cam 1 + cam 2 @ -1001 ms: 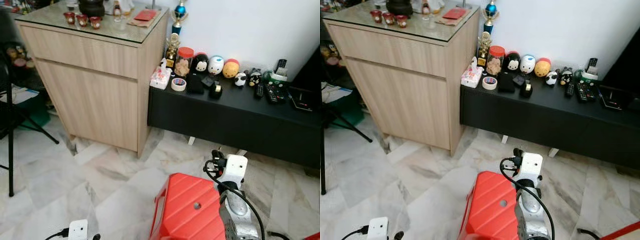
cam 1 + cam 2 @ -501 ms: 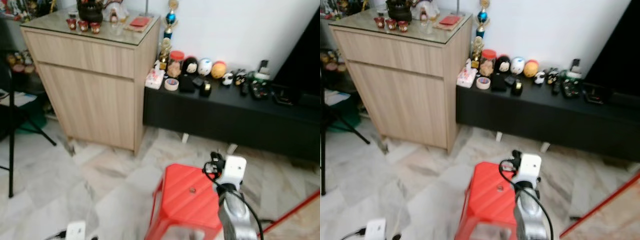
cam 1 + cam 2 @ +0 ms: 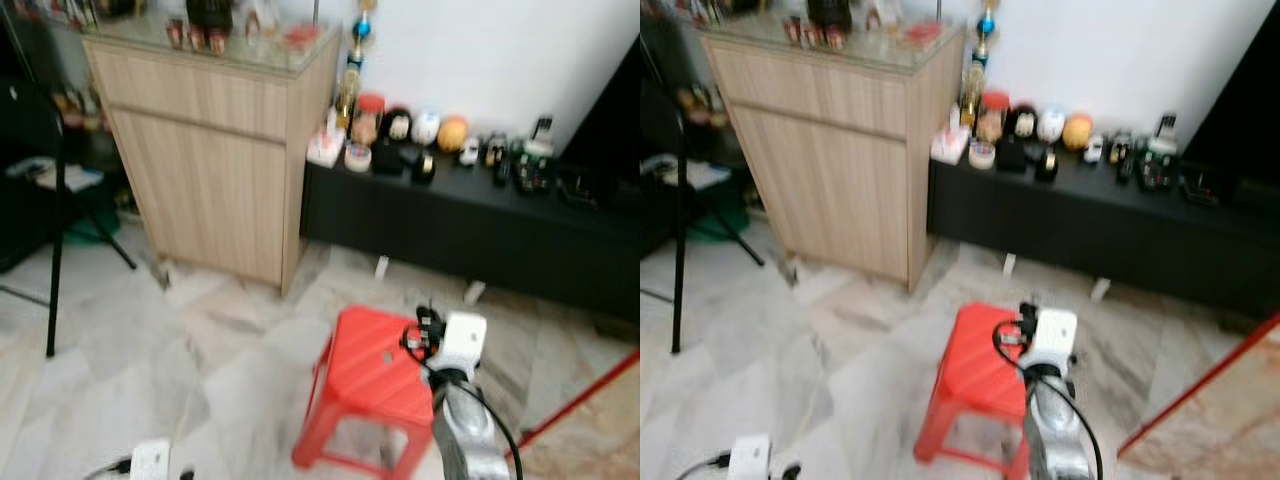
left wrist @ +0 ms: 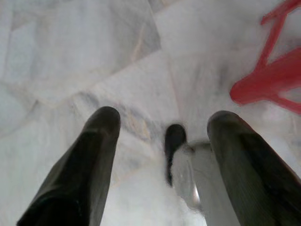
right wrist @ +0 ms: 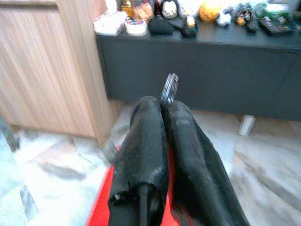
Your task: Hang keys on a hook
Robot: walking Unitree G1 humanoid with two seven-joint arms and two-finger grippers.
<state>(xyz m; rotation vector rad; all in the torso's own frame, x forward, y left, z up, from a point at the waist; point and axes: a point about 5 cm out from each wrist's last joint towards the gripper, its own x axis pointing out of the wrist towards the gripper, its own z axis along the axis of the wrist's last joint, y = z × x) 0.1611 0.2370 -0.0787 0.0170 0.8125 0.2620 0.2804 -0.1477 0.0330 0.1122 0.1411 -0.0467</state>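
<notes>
status: carrying stage, by the look of it. keys are in hand; no hook can be made out in these blurred pictures, so finding it, reaching it and hanging all remain.

floor (image 3: 130,330): pale marble tiles, lower left and centre of the head view; the widest open room for walking.

cabinet (image 3: 215,160): light wood, upper left, glass top crowded with small items; its corner edge meets the low table.

low table (image 3: 470,225): long, black, upper right, against the white wall; a row of small toys, a tape roll and remotes along its back.

stool (image 3: 375,385): red plastic, lower centre, just beside the right arm; an obstacle on the direct path forward.

right tool (image 5: 164,108): fingers pressed together, gripping the key ring (image 5: 169,87), which sticks out past the tips, above the stool, facing the low table.

left tool (image 4: 164,122): fingers spread wide, nothing between them, pointed down at the floor; arm idle.
</notes>
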